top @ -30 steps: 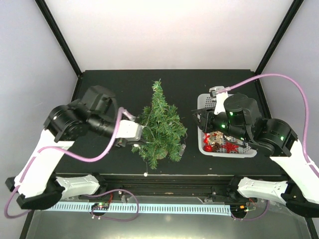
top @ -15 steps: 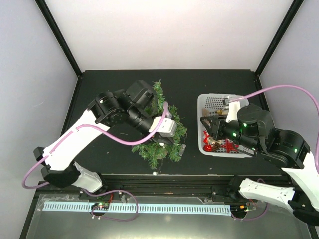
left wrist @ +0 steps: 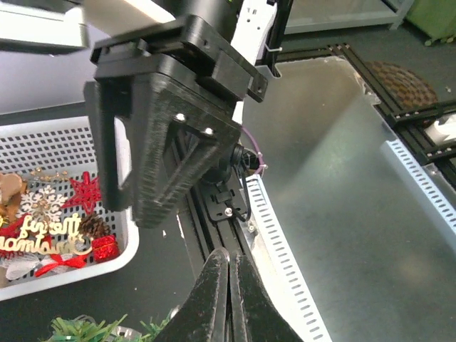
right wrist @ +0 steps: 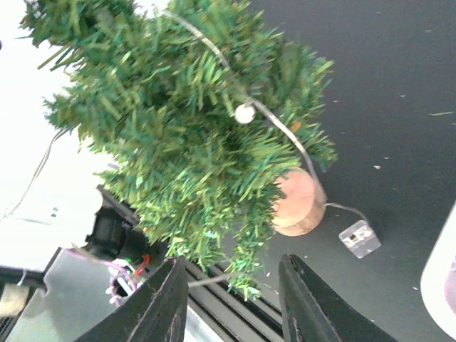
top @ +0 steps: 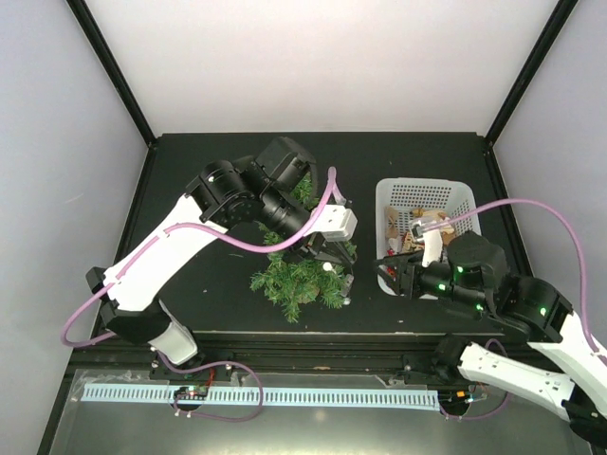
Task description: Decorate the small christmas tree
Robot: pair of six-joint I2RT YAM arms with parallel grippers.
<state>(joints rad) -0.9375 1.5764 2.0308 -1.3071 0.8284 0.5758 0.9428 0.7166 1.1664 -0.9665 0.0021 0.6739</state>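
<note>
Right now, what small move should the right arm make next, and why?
Probably move the right gripper to the left one's fingertips to take the light string: its jaws are open and empty, pointed at the small christmas tree, which shows only a light string, while the ornaments lie in the basket.

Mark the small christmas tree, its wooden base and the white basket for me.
small christmas tree (top: 296, 282): top external view, lower front branches.
wooden base (right wrist: 295, 202): right wrist view, its round side.
white basket (top: 427, 182): top external view, far rim.
</note>
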